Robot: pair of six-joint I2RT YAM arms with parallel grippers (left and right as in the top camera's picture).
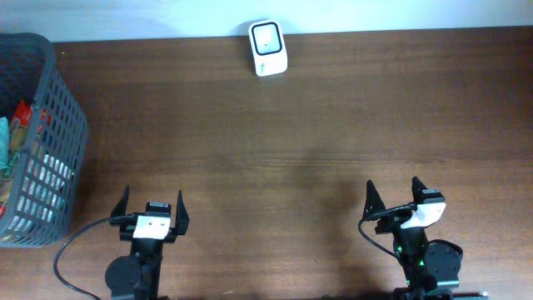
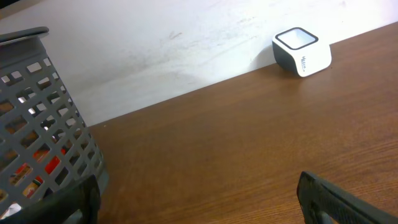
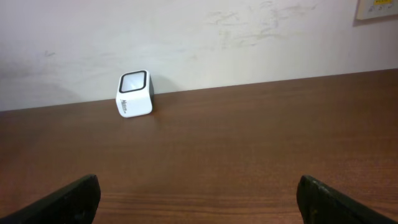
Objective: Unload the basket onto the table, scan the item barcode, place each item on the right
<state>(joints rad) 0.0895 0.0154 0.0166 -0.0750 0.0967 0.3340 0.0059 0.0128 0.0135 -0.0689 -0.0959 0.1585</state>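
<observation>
A brown worktop point(image 1: 300, 142) carries a grey mesh basket point(image 1: 52, 179) at its left edge, with packaged items point(image 1: 21, 125) inside, left of the left claw point(image 1: 151, 200). The white scanner point(image 1: 268, 48) stands at the far edge, well apart from both claws. The left claw and the right claw point(image 1: 393, 190) are both released, each near edge-side.

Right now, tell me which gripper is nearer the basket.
Left. The left gripper sits just right of the basket; the right gripper is far across the table.

Basket point(image 1: 71, 142) walls off left edge; scanner point(image 1: 268, 48) far centre; table point(image 1: 333, 125) open between.
</observation>
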